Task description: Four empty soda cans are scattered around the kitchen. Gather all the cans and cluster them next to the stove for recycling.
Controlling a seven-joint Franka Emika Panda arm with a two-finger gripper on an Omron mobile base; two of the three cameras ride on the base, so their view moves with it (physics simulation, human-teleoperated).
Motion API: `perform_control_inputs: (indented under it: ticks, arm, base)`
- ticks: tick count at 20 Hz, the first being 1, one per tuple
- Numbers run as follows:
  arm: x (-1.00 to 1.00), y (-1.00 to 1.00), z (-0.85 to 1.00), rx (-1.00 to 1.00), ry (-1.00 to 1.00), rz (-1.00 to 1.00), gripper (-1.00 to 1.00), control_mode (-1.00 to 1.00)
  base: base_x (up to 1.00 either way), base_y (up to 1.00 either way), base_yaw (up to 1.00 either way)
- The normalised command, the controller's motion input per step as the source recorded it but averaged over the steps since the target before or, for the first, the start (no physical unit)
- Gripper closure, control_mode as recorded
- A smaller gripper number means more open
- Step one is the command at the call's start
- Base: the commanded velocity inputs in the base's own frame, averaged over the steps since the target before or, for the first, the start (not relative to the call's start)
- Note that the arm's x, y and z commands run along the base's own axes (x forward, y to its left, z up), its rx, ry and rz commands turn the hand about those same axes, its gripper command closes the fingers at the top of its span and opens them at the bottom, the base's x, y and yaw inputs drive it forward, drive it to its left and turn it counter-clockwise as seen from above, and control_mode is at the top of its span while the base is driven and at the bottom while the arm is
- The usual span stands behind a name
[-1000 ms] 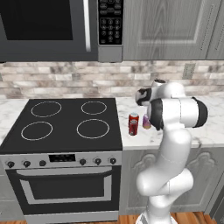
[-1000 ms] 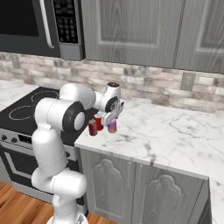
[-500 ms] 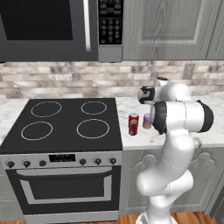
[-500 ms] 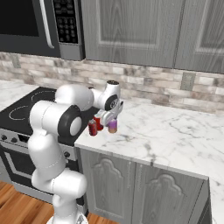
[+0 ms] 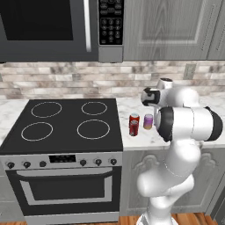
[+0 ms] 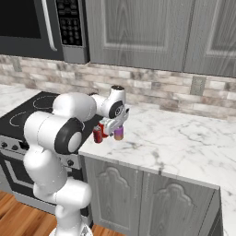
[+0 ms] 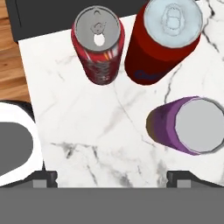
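Observation:
Two red soda cans stand together on the marble counter just right of the stove (image 5: 70,132): one with an open tab (image 7: 98,43), one darker and taller-looking (image 7: 162,41). In the left base view they show as a red pair (image 5: 133,125). A purple can with a silver top (image 7: 190,127) stands upright beside them, also seen from the side (image 5: 148,121). My gripper (image 7: 113,178) hovers above the counter near these cans, open, with nothing between its fingertips (image 7: 46,177). From the right base view the gripper (image 6: 112,130) hangs over the purple can (image 6: 119,134).
The counter's front edge (image 6: 138,161) lies close to the cans, with wood floor below. The microwave (image 5: 57,28) hangs over the stove, grey cabinets above the counter. White marble counter (image 6: 184,138) stretches to the right.
The arm's elbow has swung a little lower and outward. The hand stays over the cans, and the cans have not moved.

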Motion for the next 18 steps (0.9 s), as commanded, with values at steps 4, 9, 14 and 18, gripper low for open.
perform_control_inputs:
  ticks: [4,9,14,18]
  arm:
    - [-0.38,-0.01,0.18,0.00,0.00,0.00,-1.00,-1.00]
    - [-0.49,0.00,0.14,0.00,0.00,-0.01,-1.00,-1.00]
    - [-0.46,0.00,0.13,0.00,0.00,-0.02,-1.00,-1.00]
    - [-0.38,0.08,0.15,0.00,0.00,-0.04,-1.00,-1.00]
  base:
    - [0.00,0.00,0.00]
    - [0.00,0.00,0.00]
    - [0.00,0.00,0.00]
    - [0.00,0.00,0.00]
